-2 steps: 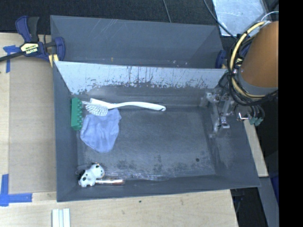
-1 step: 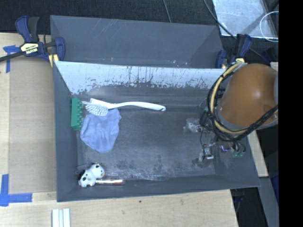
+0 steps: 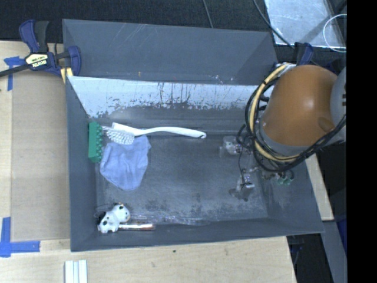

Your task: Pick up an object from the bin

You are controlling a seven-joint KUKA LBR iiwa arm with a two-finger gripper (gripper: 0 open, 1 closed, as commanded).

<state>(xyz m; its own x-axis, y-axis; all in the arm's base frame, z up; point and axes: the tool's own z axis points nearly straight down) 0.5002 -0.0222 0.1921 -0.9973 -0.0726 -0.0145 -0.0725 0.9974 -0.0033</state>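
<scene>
Grey metal bin [image 3: 177,184], gripper [image 3: 237,168] at 3 o'clock, fingers [image 3: 230,148] spread over bare floor, wrist hidden under orange cover [image 3: 300,105].

The arm's brown dome cover [image 3: 300,105] hides the right wall and far right corner of the bin [image 3: 177,52], and the arm behind it is cut off by the right edge. Below the dome, the tool [image 3: 242,184] blurs into the grey floor. Whether the blue cloth [image 3: 125,164] overlaps the green block [image 3: 94,140] cannot be told. The white spotted figure [image 3: 113,218] in the near left corner is too small to identify.
</scene>
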